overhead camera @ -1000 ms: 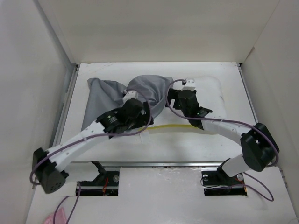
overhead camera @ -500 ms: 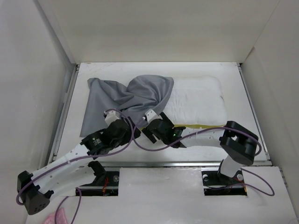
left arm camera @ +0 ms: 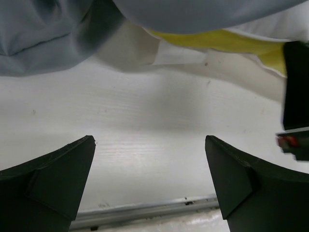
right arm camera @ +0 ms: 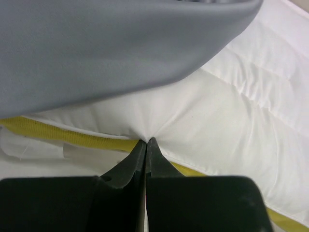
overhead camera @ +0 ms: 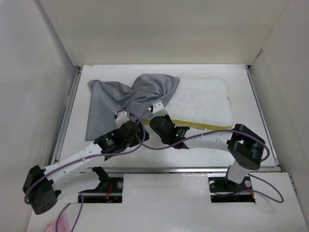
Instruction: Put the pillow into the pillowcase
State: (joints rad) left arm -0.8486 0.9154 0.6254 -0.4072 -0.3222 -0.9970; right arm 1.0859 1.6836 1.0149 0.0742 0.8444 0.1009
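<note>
The white pillow (overhead camera: 203,99) lies at the table's back right, its yellow trim (overhead camera: 203,125) along the near edge. The grey pillowcase (overhead camera: 125,99) is bunched to its left and drapes over the pillow's left end. My right gripper (overhead camera: 156,109) (right arm camera: 146,141) is shut on the pillow (right arm camera: 217,121), pinching a pucker of white cloth just above the trim (right arm camera: 63,136), under the hanging pillowcase (right arm camera: 96,48). My left gripper (overhead camera: 124,117) (left arm camera: 149,145) is open over bare table, just short of the pillowcase (left arm camera: 48,34) and trim (left arm camera: 217,41). Nothing is between its fingers.
White walls enclose the table on the left, back and right. A metal rail (overhead camera: 169,169) (left arm camera: 145,210) runs along the near edge. A white cloth tag (left arm camera: 174,53) sticks out below the trim. The right arm's wrist (left arm camera: 295,96) is close on the left gripper's right.
Both arms pulled back from over the pillowcase to the pillow's near left corner. The right gripper went from open to shut on the pillow's edge. The left gripper stayed open.
</note>
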